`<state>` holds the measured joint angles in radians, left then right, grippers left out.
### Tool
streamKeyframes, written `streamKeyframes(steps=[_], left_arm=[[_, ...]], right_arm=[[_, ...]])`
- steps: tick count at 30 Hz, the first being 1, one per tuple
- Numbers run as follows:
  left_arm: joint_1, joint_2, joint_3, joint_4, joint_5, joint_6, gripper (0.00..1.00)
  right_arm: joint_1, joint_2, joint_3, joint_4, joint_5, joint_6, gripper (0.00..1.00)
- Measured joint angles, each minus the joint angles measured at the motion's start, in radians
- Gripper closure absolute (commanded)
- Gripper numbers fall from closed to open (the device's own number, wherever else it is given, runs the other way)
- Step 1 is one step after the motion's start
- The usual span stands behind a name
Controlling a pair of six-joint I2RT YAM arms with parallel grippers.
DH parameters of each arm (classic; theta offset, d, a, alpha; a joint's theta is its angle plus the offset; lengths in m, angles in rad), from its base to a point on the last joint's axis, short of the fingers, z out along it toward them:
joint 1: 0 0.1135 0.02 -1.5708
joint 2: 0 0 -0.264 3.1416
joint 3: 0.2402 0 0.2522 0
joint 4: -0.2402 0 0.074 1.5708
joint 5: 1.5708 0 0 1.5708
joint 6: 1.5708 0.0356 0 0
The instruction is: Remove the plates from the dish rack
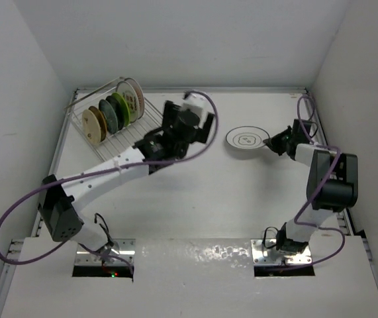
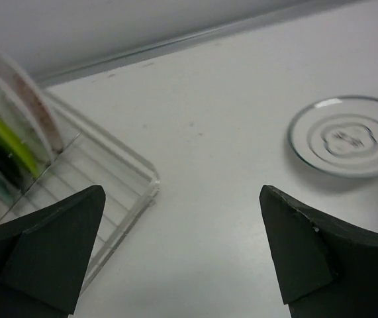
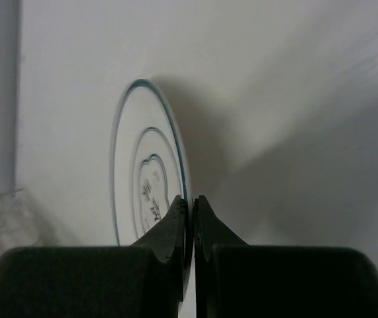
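Far left: dish rack (image 1: 143, 124) with coloured plates (image 1: 112, 112) upright in its slots. Just right of it, left gripper (image 2: 182, 193) spread wide, empty, touching nothing, arm stretched forward across table (image 1: 195, 192). Right of centre, right gripper (image 3: 190, 203) clenched on rim of white ringed plate (image 3: 145, 192), arm folded at elbow.

1. Dish rack (image 1: 143, 118): one, upper left of the top view.
2. Plates standing in it: at least four can be told apart, namely the tan plate (image 1: 94, 126), dark green plate (image 1: 108, 116), lime green plate (image 1: 120, 108) and patterned white plate (image 1: 133, 98). Overlap may hide more.
3. Plates held in the right hand: one, the ringed white plate (image 1: 247, 140).
4. Hands: two, the left hand (image 2: 181, 192) and right hand (image 3: 190, 202).
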<state>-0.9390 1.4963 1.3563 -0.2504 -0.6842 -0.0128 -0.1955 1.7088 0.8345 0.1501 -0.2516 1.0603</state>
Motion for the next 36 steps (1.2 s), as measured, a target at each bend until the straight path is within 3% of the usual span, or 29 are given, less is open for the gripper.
streamKeyframes(steps=[5,7,8,9,10,12,15,17,23,27,32,36], left_arm=[[0.214,-0.042,0.027,-0.126,-0.008,-0.206,0.0],[0.282,-0.043,0.053,-0.175,0.006,-0.269,0.0],[0.314,-0.043,0.067,-0.194,0.025,-0.298,0.0],[0.347,-0.042,0.081,-0.211,0.046,-0.323,0.0],[0.377,-0.04,0.095,-0.222,0.059,-0.342,0.0],[0.469,-0.02,0.145,-0.245,0.102,-0.386,0.0],[0.563,0.025,0.214,-0.269,0.143,-0.417,0.0],[0.613,0.069,0.268,-0.274,0.159,-0.427,0.0],[0.706,0.234,0.413,-0.301,0.203,-0.442,0.03],[0.734,0.393,0.552,-0.334,0.203,-0.444,0.15],[0.745,0.585,0.739,-0.387,0.197,-0.45,0.23],[0.75,0.656,0.781,-0.395,0.197,-0.459,0.36]], right_arm=[[-0.024,0.113,0.048,0.033,0.072,-0.053,0.99],[-0.039,0.144,0.097,0.043,0.092,-0.068,0.87],[-0.049,0.16,0.124,0.044,0.105,-0.076,0.78],[-0.061,0.177,0.151,0.037,0.121,-0.087,0.52],[-0.072,0.193,0.175,0.028,0.132,-0.09,0.39],[-0.094,0.232,0.226,0.002,0.158,-0.117,0.31],[-0.106,0.247,0.247,-0.041,0.181,-0.129,0.06],[-0.103,0.24,0.253,-0.068,0.194,-0.13,0.01],[-0.053,0.061,0.212,-0.271,0.323,-0.141,0.01],[0.087,-0.162,0.182,-0.364,0.415,-0.209,0.01],[0.31,-0.451,-0.012,-0.285,0.366,-0.284,0.01],[0.342,-0.531,-0.166,-0.287,0.322,-0.311,0.01]])
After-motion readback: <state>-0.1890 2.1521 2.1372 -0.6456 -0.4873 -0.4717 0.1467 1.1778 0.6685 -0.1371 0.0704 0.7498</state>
